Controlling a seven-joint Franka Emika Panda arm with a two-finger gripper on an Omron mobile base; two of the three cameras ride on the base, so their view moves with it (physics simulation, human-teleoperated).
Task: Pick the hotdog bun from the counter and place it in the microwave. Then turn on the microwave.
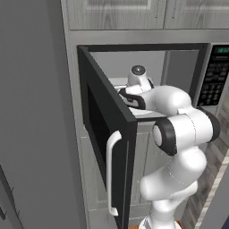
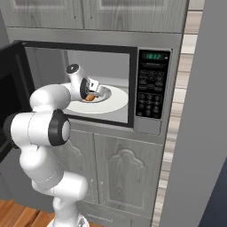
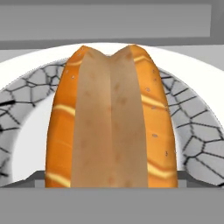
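My claw (image 2: 92, 94) inside open microwave (image 2: 150, 80), jaws spread wide around hotdog bun (image 3: 113, 118), bun lying on white turntable (image 2: 116, 103), door (image 1: 107, 134) swung out left.

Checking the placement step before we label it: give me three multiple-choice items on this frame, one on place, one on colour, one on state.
1. Where is the hotdog bun?
A. on the white turntable inside the microwave
B. on the floor
C. on top of the upper cabinets

2. What colour is the display on the keypad?
A. red
B. green
C. blue

3. How is the microwave door?
A. closed
B. removed
C. swung open

Answers:
1. A, the right base view shows the bun on the white plate inside the cavity, under the gripper.
2. B, the digits glow green above the buttons.
3. C, the left base view shows the door standing out from the cabinet with its white handle facing the camera.
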